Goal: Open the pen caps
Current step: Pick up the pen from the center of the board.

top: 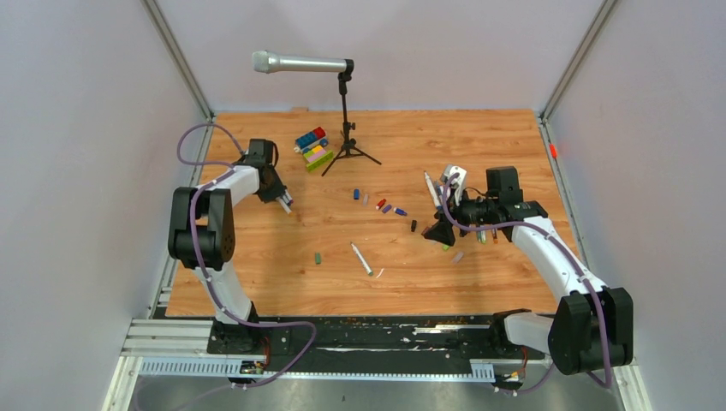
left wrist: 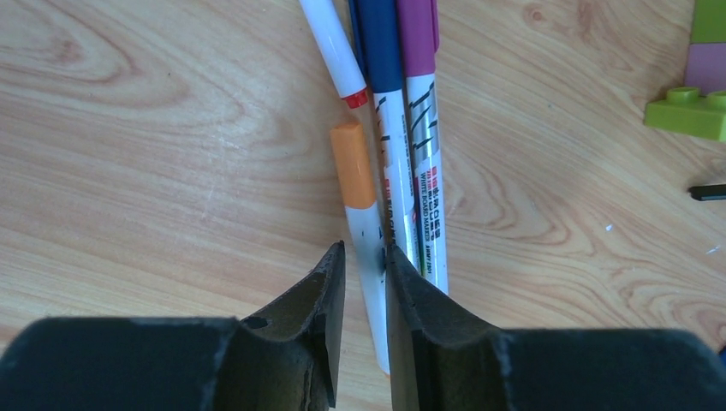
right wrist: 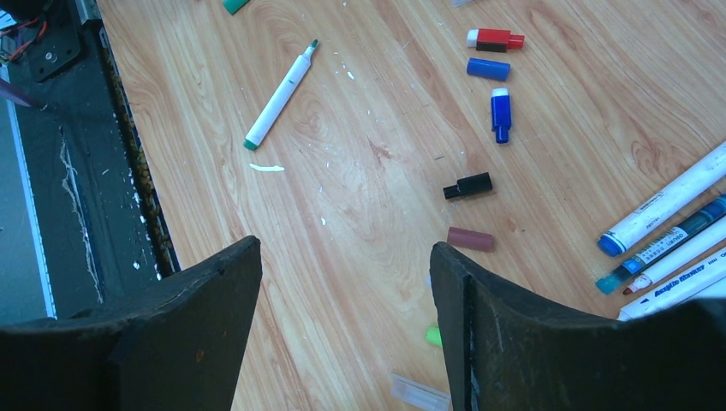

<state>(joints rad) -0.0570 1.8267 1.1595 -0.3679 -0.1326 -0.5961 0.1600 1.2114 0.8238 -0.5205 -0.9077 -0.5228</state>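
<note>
The orange-capped pen [left wrist: 366, 227] lies at the left side of the table [top: 479, 145] with its orange cap [left wrist: 353, 163] on and pointing away from the left gripper [left wrist: 366, 272]. The gripper's two fingers are open around the white barrel, one on each side. Right against this pen on one side lie a blue-capped pen [left wrist: 383, 51] and a purple-capped pen [left wrist: 418, 43], and a white pen with a red end [left wrist: 332, 51] angles off just beyond the orange cap. Loose caps are scattered across the middle of the table, apart from one another: a red cap [right wrist: 495, 38], two blue caps [right wrist: 488, 68], a black cap [right wrist: 468, 186] and a brown cap [right wrist: 471, 239]. Nearer the arms lies an uncapped green-tipped pen [right wrist: 278, 96]. The right gripper [right wrist: 345, 250] hangs over the right half of the table, fingers spread wide with nothing between them, and several more pens [right wrist: 668, 201] lie just beside it. At the far side are a microphone [top: 300, 62] on a stand and a cluster of building blocks [top: 313, 147].
</note>
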